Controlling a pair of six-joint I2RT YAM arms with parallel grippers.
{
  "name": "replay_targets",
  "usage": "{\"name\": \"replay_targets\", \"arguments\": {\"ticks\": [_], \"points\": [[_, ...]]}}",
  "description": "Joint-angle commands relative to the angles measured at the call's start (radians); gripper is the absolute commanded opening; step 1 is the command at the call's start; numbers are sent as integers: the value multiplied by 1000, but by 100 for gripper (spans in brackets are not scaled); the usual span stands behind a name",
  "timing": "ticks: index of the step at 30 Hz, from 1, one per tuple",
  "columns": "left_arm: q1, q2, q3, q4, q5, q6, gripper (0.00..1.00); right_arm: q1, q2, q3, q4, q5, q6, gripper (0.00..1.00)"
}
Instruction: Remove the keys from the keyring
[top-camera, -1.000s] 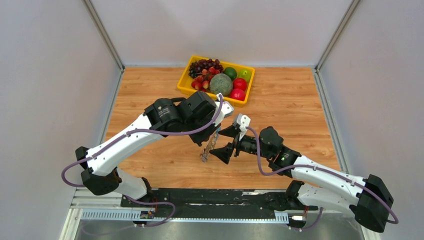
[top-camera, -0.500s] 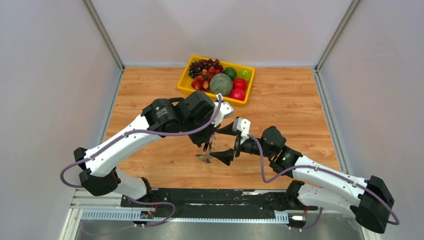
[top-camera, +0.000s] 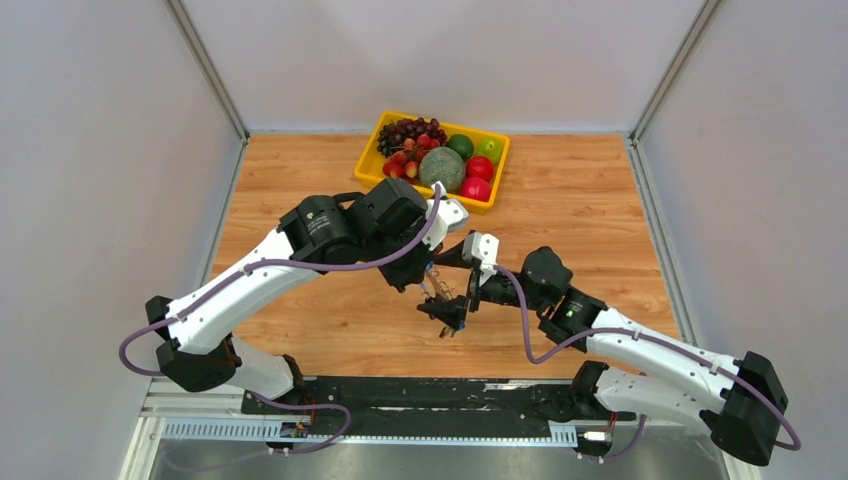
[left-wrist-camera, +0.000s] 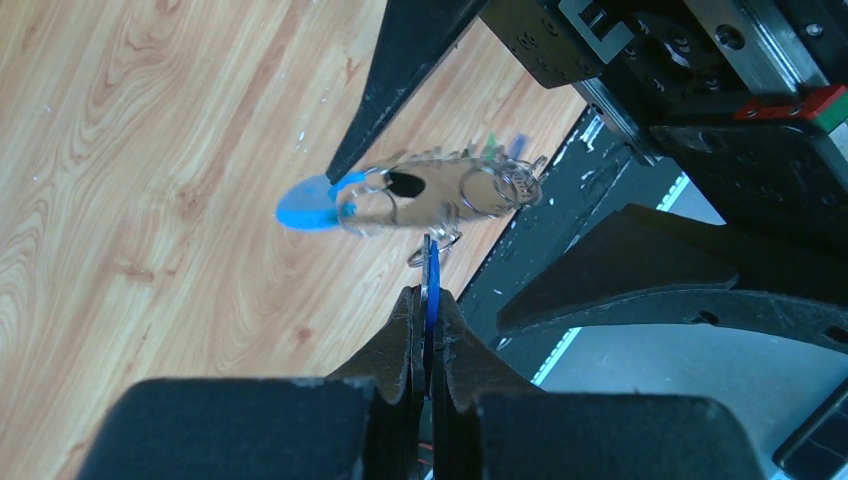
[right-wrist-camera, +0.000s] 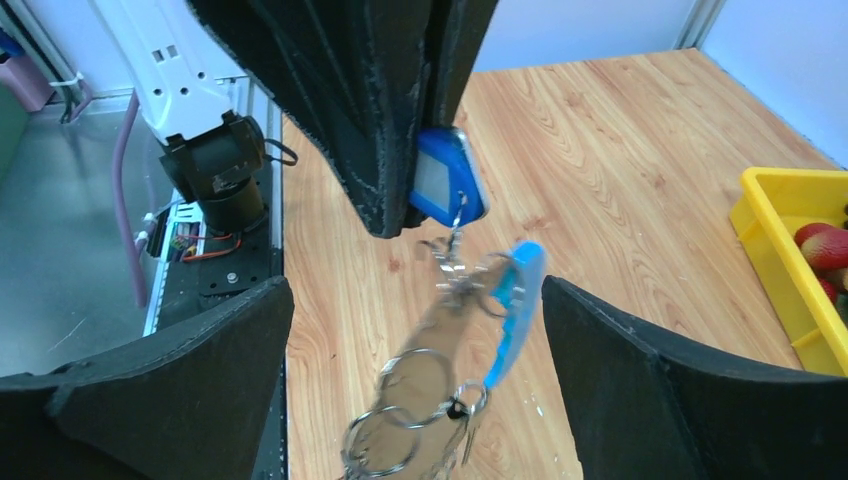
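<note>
My left gripper (left-wrist-camera: 427, 300) pinches the blue tag (right-wrist-camera: 447, 185) so the keyring (right-wrist-camera: 432, 345) dangles free inside my wide-open right gripper (right-wrist-camera: 412, 295), ready for grabbing.

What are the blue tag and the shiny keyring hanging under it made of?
The blue tag pinched in the left gripper looks like smooth plastic, with even bright colour, rounded corners and a soft gloss. The keyring dangling below looks like thin silvery metal, because it glints and mirrors the light. It is blurred, so that is only a guess.

Robotics lab cell, grey panel walls (top-camera: 90, 150), wooden tabletop (top-camera: 580, 210), metal framing (top-camera: 205, 65)
</note>
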Motion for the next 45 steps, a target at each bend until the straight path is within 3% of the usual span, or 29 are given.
{"name": "replay_targets", "arguments": {"ticks": [1, 16, 30, 33, 39, 45], "points": [[1, -29, 50, 42, 8, -33, 0, 6, -23, 43, -35, 87, -8, 100], [1, -64, 23, 25, 36, -57, 0, 4, -139, -24, -89, 356, -20, 99], [1, -56, -8, -4, 131, -111, 0, 4, -172, -51, -93, 398, -26, 94], [18, -56, -31, 5, 194, -142, 0, 3, -167, -60, -93, 423, -24, 93], [154, -55, -112, 75, 404, -240, 0, 0, -137, -75, -81, 507, -2, 90], [257, -43, -199, 198, 574, -283, 0, -5, -153, -106, -28, 456, -8, 89]]}}
